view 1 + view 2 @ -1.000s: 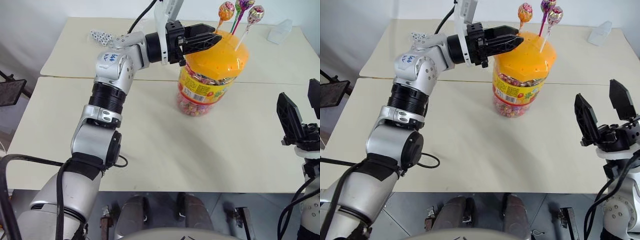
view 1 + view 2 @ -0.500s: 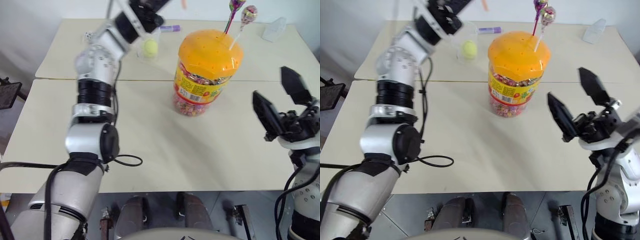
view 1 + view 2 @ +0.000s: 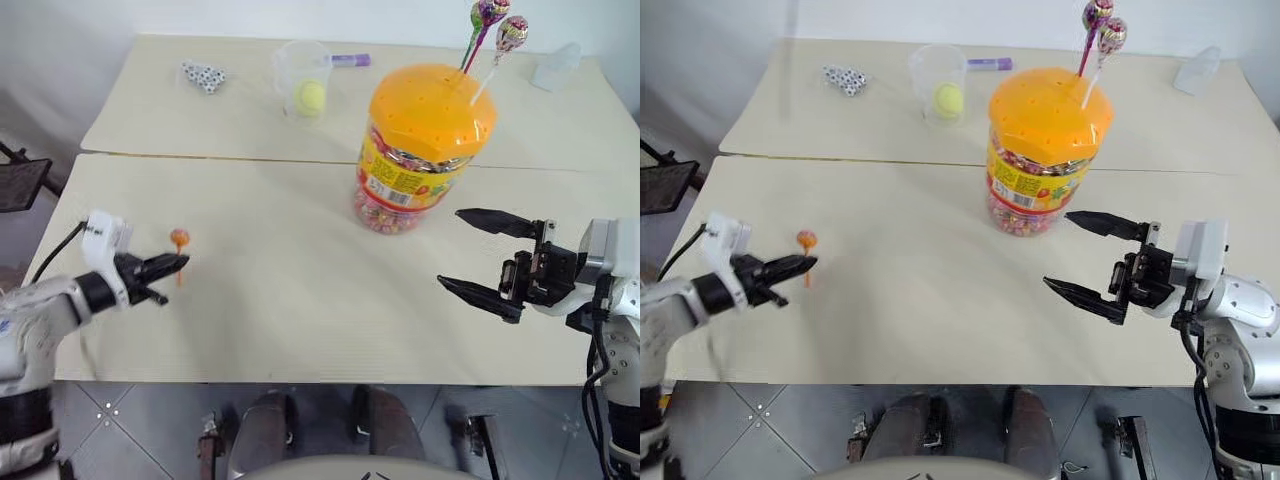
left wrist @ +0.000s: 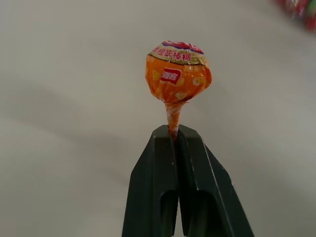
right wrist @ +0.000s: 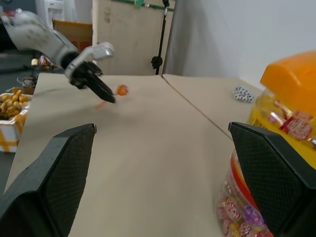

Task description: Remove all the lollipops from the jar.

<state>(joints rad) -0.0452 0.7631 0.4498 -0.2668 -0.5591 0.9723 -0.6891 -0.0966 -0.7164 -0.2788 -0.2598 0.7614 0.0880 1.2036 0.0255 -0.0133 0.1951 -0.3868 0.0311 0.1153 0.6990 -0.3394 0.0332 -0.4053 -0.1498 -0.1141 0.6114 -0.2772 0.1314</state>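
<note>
The jar [image 3: 425, 140] with the orange domed lid stands at the middle back of the table. Three lollipops stick up from its lid: a green one, a purple one [image 3: 490, 10] and a pink swirl one [image 3: 511, 30]. Over the table's front left, my left gripper [image 3: 175, 263] is shut on the stick of the orange lollipop [image 3: 179, 238], which points upward; the left wrist view shows its head [image 4: 177, 71] just past the closed fingertips. My right gripper [image 3: 449, 247] hangs open in front of the jar and to its right, pointing left, with nothing in it.
A small clear cup [image 3: 300, 62] with a yellow ball [image 3: 312, 95] stands behind and left of the jar. A purple marker [image 3: 345, 60], small dotted pieces [image 3: 203, 75] and a clear object [image 3: 555, 65] lie along the back. A seam [image 3: 250, 158] crosses the table.
My left arm pulled the orange lollipop out of the lid and swung down to the table's front left. My right gripper turned to point left, staying open.
</note>
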